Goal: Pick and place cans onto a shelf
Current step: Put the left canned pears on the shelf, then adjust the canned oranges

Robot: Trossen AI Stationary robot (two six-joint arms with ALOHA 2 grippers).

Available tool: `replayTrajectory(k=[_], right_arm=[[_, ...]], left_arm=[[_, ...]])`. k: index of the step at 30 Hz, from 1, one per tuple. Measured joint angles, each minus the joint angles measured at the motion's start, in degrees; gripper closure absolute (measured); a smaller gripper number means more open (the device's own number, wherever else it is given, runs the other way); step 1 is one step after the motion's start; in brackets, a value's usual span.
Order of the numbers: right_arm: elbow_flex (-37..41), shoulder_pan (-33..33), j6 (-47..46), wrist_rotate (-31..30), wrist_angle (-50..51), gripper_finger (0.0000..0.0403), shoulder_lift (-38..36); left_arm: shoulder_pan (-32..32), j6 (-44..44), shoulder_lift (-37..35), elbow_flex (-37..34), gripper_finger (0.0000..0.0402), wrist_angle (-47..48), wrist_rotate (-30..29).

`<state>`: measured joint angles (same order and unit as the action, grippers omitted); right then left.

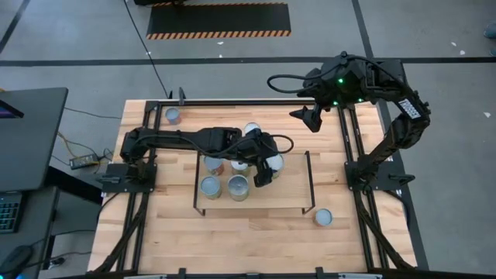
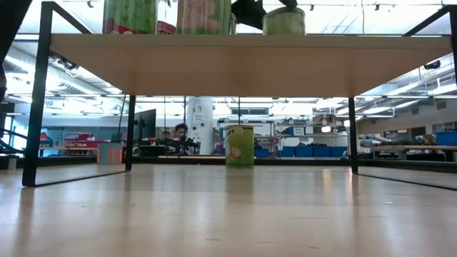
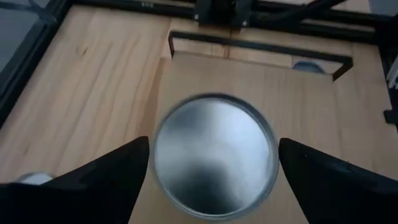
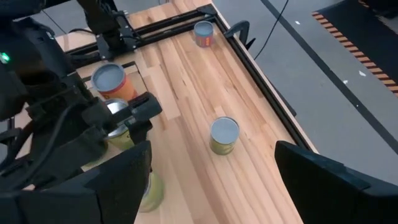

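left tool [image 1: 266, 172] hanging wide open around a can [image 3: 214, 155] on the shelf [image 1: 291, 186], gripping nothing; right tool [image 1: 309, 118] open too, empty, over the desk's [image 1: 256, 236] far edge.

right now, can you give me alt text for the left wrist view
A silver-topped can stands on the shelf, filling the middle of the picture between the left pincer's two open dark fingers, which do not touch it. Beyond the shelf's black frame lie the table and part of another can.

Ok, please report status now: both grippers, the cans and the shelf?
Left gripper open above a can on the shelf. Right gripper open, waiting above the table's far side. Three cans off the shelf. Nothing blocking.
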<state>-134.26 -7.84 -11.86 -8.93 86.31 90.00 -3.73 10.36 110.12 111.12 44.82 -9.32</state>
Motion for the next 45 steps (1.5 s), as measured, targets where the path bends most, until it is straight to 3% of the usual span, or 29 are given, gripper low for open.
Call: replayTrajectory(k=[8, 14, 23, 27, 45], right_arm=[[0.0, 0.0, 0.3, 0.0, -0.7, 0.0054, 0.0], [0.0, 0.0, 0.9, 1.1, -0.6, 0.0054, 0.0], [0.0, 0.0, 0.9, 1.1, -0.6, 0.0054, 0.0], [0.0, 0.0, 0.9, 1.1, -1.1, 0.0054, 0.0], [0.0, 0.0, 0.0, 1.1, -1.9, 0.0054, 0.0]], left_arm=[[0.2, -0.7, -0.1, 0.0, 0.0038, -0.3, -0.5], [0.2, -0.6, -4.1, 0.0, 0.0038, 1.6, -0.5], [0.9, -0.5, -12.6, 0.1, 0.0041, 19.6, -2.7], [1.9, -0.2, -12.6, 0.1, 0.0054, 25.5, -3.6], [1.9, 1.2, -7.8, 0.0, 0.0059, 28.3, -6.6]])
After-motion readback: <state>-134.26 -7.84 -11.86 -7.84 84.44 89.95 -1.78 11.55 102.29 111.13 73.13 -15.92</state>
